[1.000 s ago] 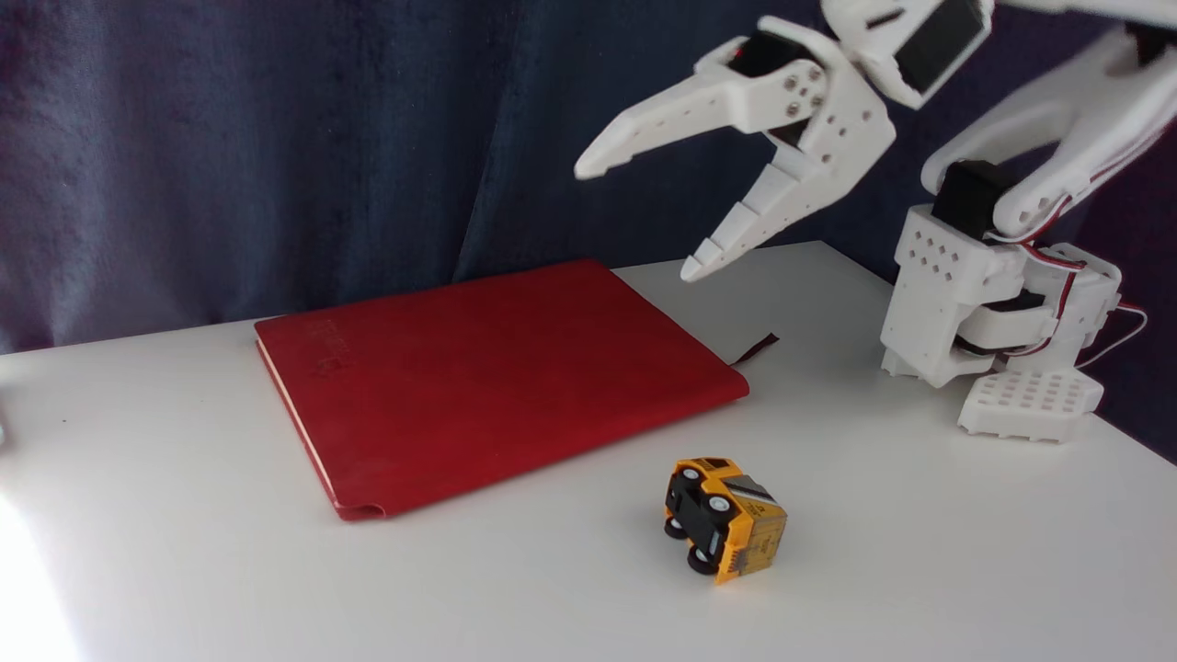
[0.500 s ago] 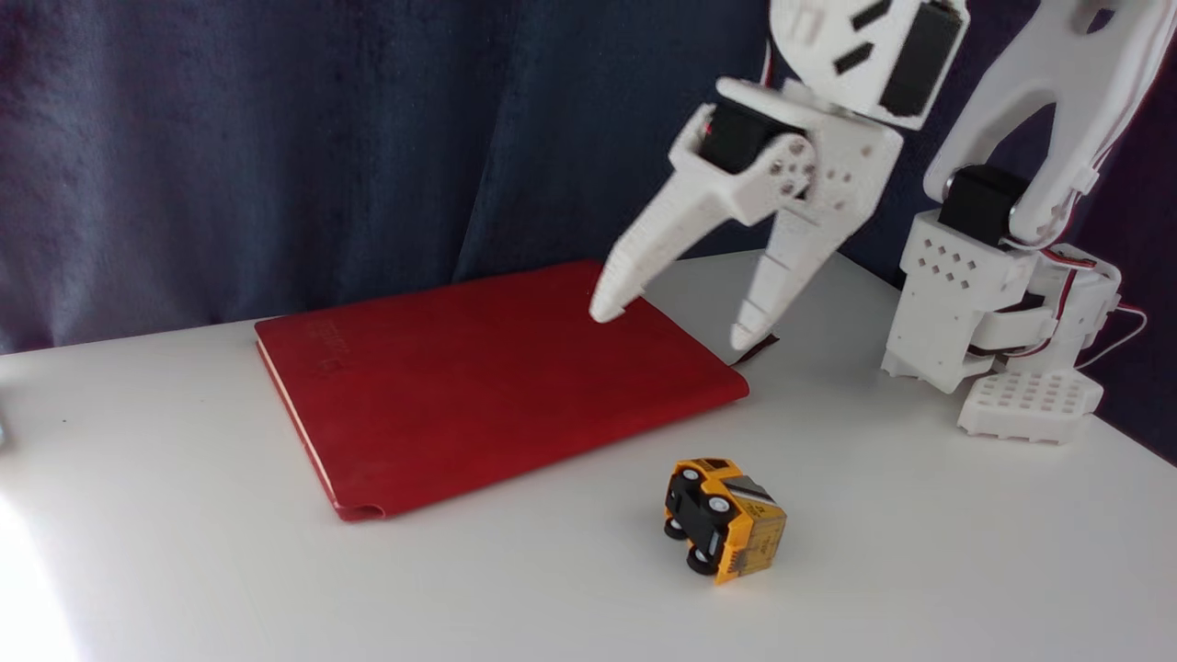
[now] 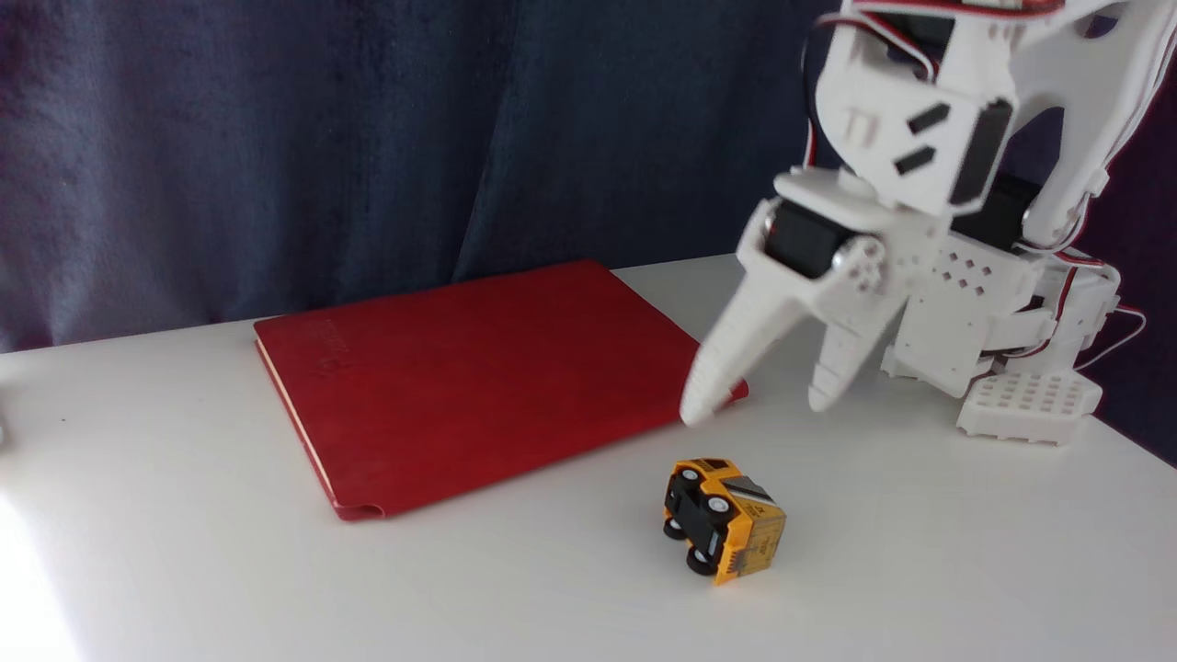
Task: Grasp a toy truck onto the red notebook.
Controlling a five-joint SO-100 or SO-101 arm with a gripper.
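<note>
Approach step: gripper [image 3: 761, 407], jaws spread and empty, hangs just beyond the toy truck [image 3: 725, 519], which lies on its side on the white table [image 3: 919, 570] near the red notebook's [image 3: 478, 377] right corner; next move likely needs descent astride the truck.

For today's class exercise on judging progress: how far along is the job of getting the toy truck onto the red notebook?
Done: nothing yet. The toy truck lies tipped on its side on the white table, apart from the red notebook. In hand: the tool hangs open above the table, just behind the truck, beside the notebook's near right corner, touching nothing. Left: lower over the truck, close on it, lift it and set it on the cover.
</note>
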